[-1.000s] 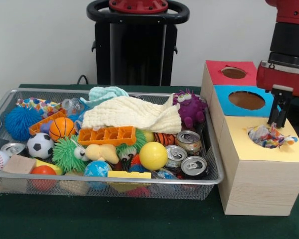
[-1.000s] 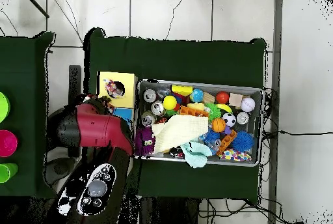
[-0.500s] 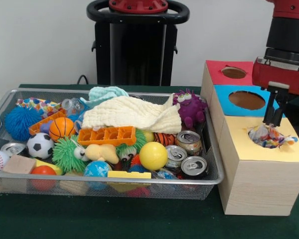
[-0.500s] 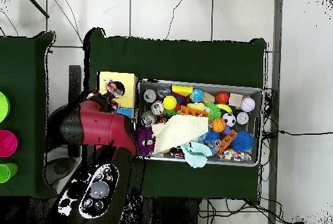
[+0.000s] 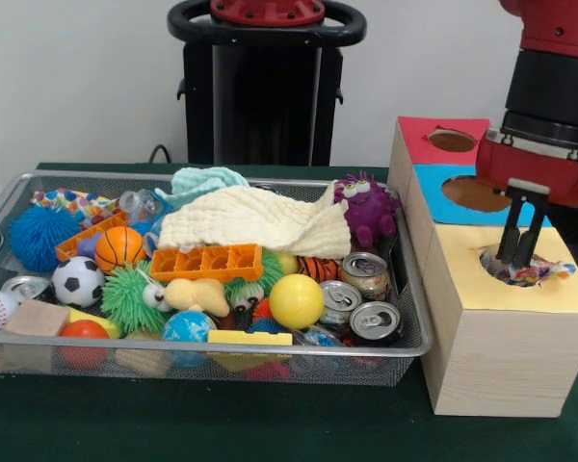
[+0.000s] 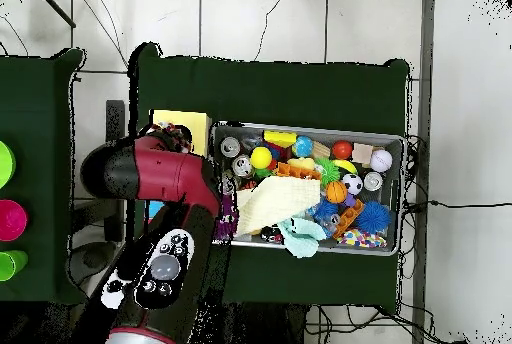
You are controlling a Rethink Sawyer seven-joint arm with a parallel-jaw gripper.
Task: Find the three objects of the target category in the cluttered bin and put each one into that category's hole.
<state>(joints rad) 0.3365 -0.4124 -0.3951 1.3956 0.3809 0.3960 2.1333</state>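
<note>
My gripper [image 5: 517,262] reaches down into the round hole of the yellow box top [image 5: 559,294]. Its two fingers stand slightly apart, open, with their tips against a crumpled multicoloured cloth [image 5: 538,276] that sits low in that hole. In the wire bin [image 5: 270,348] a white muslin cloth [image 5: 255,219] lies across the back, with a light-blue cloth [image 5: 204,180] behind it and a patterned cloth [image 5: 72,204] in the far left corner. From overhead the red arm [image 6: 150,175] hides the gripper and most of the box; the white cloth [image 6: 275,202] shows in the bin.
The box also has a blue hole section [image 5: 433,183] and a red one [image 5: 419,130]. The bin holds several balls, an orange tray [image 5: 207,262], a purple plush [image 5: 368,207] and cans [image 5: 374,322] beside the box. Coloured cups [image 6: 8,218] stand on a side table.
The gripper moved at the same height to the yellow hole. The multicoloured cloth now sits lower, with less of it showing above the rim.
</note>
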